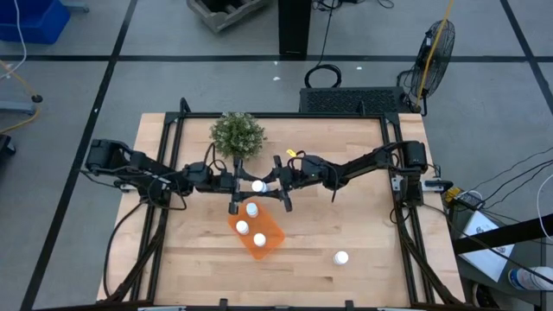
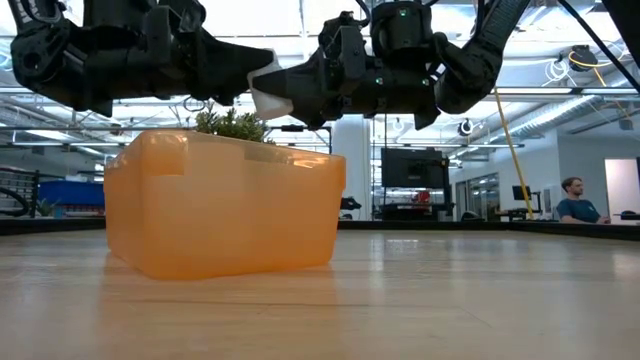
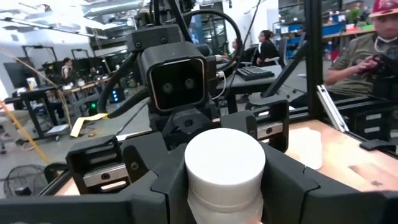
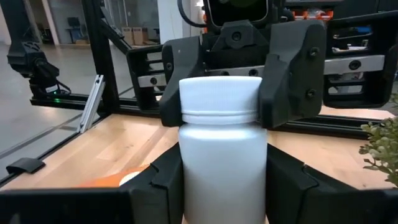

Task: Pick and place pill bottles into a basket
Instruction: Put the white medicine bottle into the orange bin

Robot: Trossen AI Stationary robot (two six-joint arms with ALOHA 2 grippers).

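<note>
A white pill bottle (image 1: 257, 186) stands upright in the air between my two grippers, just past the far end of the orange basket (image 1: 270, 246). My left gripper (image 1: 249, 187) reaches it from the table's left and my right gripper (image 1: 267, 184) from the right; both are shut on it. Three pill bottles (image 1: 251, 209) (image 1: 243, 227) (image 1: 259, 239) stand in the basket. Another pill bottle (image 1: 341, 257) stands on the table near the right front. In the low view the held bottle (image 2: 268, 95) shows above the basket (image 2: 225, 205). My left gripper pinches the bottle's cap (image 3: 224, 165) between its two fingers (image 4: 286, 74), coming level from the table's left. The bottle is upright and clear of the table. My right gripper pinches the bottle's body (image 4: 221, 162) below the cap between its two fingers (image 4: 165, 180), coming level from the table's right.
A round spiky green plant (image 1: 238, 134) stands at the far side, close behind my left gripper. The basket lies slantwise near the table's middle front. Bare wood lies to the right of the basket. People sit at desks beyond the table (image 3: 360, 56).
</note>
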